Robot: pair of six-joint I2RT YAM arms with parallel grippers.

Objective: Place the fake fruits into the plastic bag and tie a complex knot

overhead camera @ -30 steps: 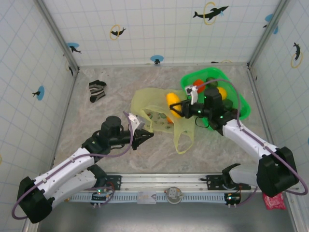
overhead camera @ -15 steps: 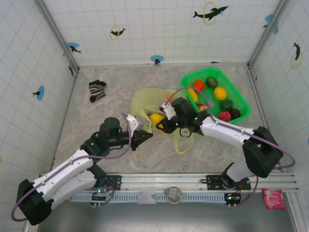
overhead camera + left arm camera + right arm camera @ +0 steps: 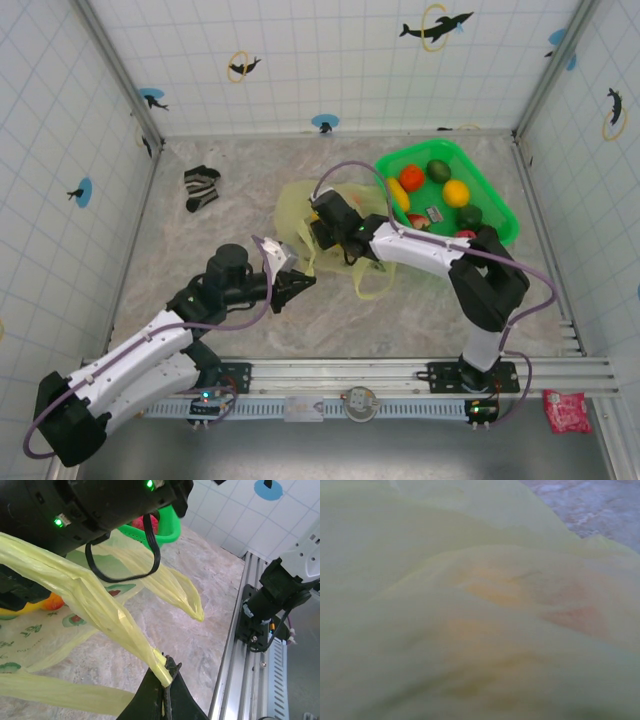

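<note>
Since a second before, the right arm (image 3: 440,255) had swung farther across and down into the bag (image 3: 290,205), bringing a yellow fruit (image 3: 20,611) with it. The left arm had barely shifted.

The bag lay spread just ahead of the left gripper (image 3: 298,284), its mouth pulled open. The right gripper (image 3: 320,215) sat pushed into that mouth; whether its jaws were parted or clenched could not be told. The basket stood behind those jaws, beside the right arm, with several fruits (image 3: 456,192) left in it.

The left gripper's jaws were clenched on a bag handle (image 3: 100,612), drawn taut from them. Green print (image 3: 75,620) dotted the bag, its faint letters too blurred to read. The yellow fruit rested inside, orange beside it. A sock (image 3: 200,187) lay well apart, beyond the left jaws.
</note>
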